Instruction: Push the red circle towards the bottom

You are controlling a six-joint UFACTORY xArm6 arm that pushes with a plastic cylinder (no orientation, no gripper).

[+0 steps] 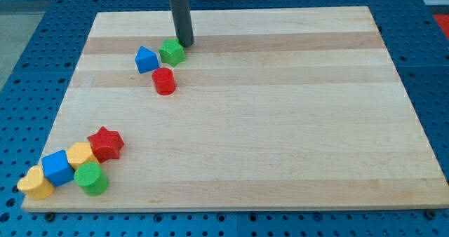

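Eight blocks — two each red, blue, green, yellow — my tip (186, 43) beside green.

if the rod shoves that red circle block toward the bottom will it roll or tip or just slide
The red circle stands on a flat end and looks squat, so it will probably slide, not roll or tip. It looks rigid. An off-centre push may make it veer. My tip sits behind it, beside the green block, so that block could get nudged too.
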